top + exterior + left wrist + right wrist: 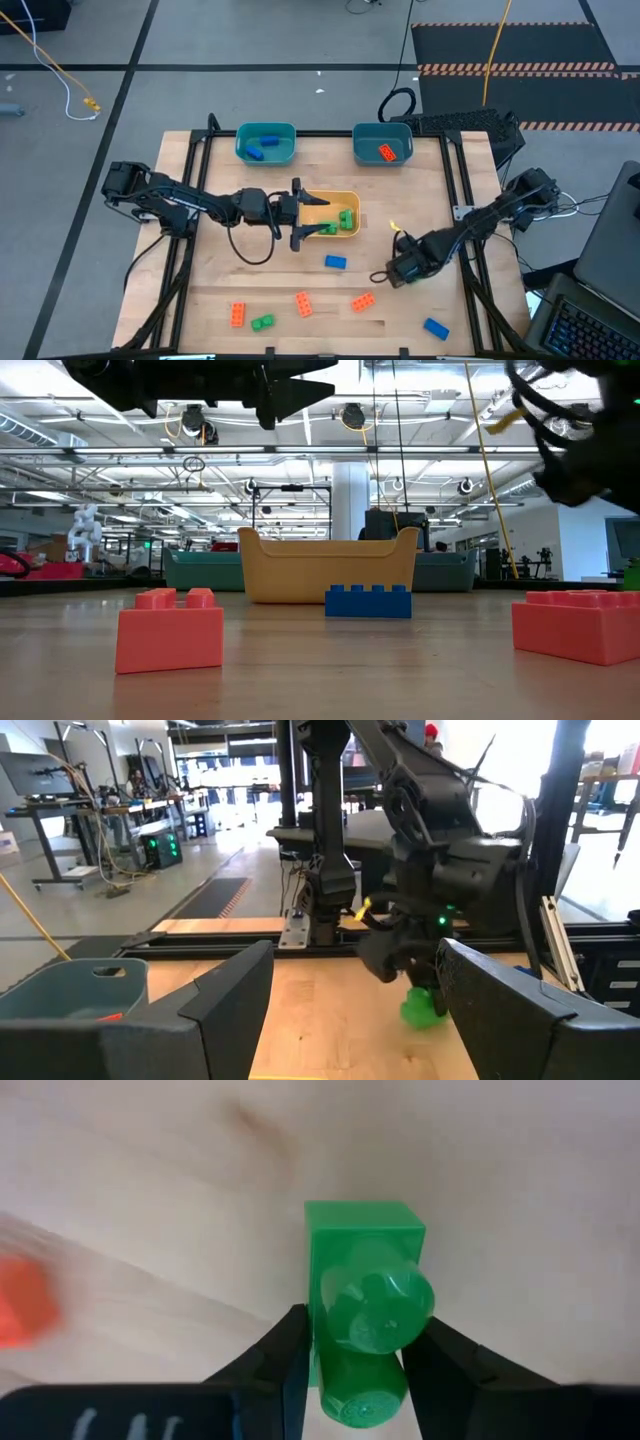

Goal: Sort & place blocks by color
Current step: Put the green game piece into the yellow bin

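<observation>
The right gripper (pixel 355 1360) is clamped on a green block (pixel 365 1295), its long axis running along the fingers, above the table's right side. The yellow bin (pixel 335 200) lies leftward, under the left gripper (pixel 308 220), whose fingers stand apart.

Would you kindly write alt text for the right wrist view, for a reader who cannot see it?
The right end effector grips a green block between its two dark fingers, above the pale wooden table. A blurred orange block sits at one edge.
</observation>
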